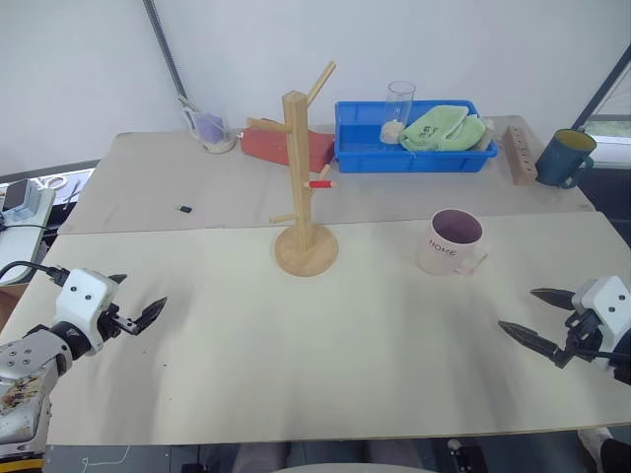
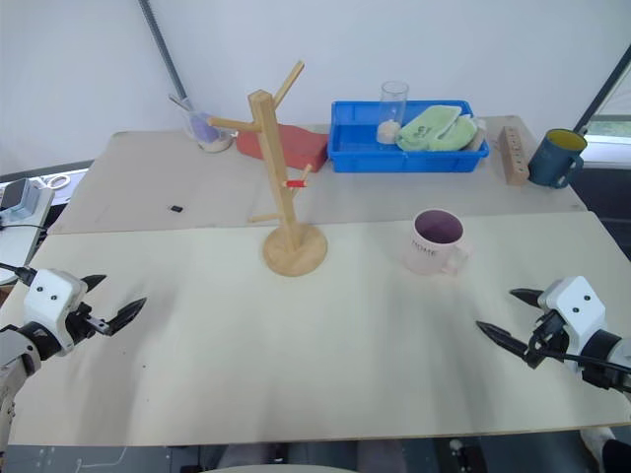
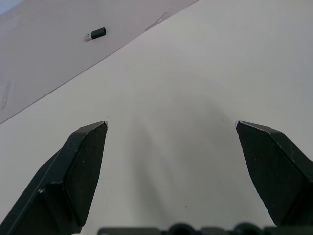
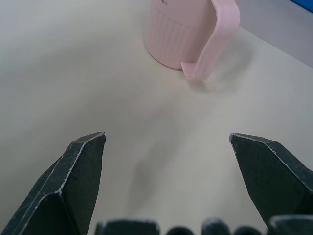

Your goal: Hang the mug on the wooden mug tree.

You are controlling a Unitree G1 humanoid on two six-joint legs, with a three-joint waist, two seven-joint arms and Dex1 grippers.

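The pale pink mug (image 1: 452,242) with "HOME" on its side and a dark purple inside stands upright on the table, right of centre, its handle toward the front right; the right wrist view shows its ribbed wall and handle (image 4: 215,39). The wooden mug tree (image 1: 301,177) stands on its round base at the table's middle, with angled pegs, one red-tipped. My right gripper (image 1: 537,315) hovers open near the right front edge, well short of the mug. At the left front edge my left gripper (image 1: 136,301) is open over bare table, nothing between its fingers.
At the back stand a blue tray (image 1: 414,148) with a green cloth and a glass, a red block (image 1: 271,146), a dark blue mug (image 1: 564,158), a wooden block with holes (image 1: 520,155) and a small cup (image 1: 209,128). A small black stick (image 1: 184,208) lies back left.
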